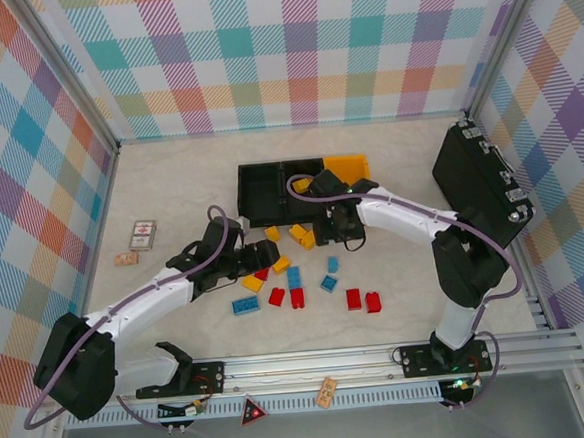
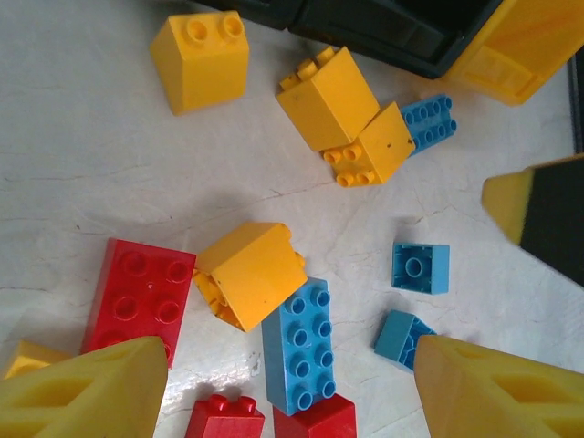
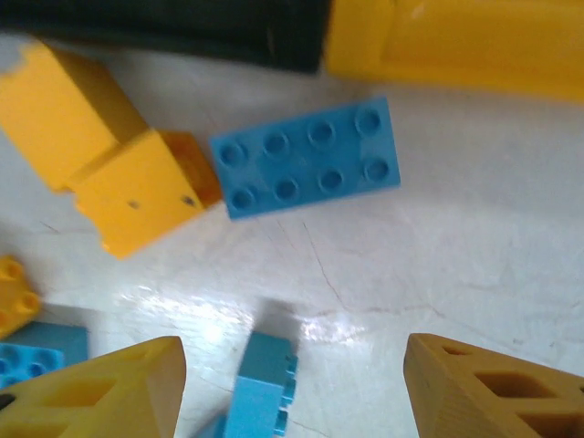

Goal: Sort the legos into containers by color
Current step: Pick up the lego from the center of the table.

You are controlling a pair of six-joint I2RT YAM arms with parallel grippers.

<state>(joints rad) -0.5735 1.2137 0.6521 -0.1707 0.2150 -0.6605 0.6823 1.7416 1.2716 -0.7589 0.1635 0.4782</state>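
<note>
The left claw gapes open by a tilted yellow plastic brick; the right claw stands open above a small blue plastic brick. Likely light, hard, slick: pinch flat sides.

Those red, yellow and blue studded plastic bricks look pretty smooth and slightly glossy; the pale surface is mostly matt, with hairline cracks.
</note>
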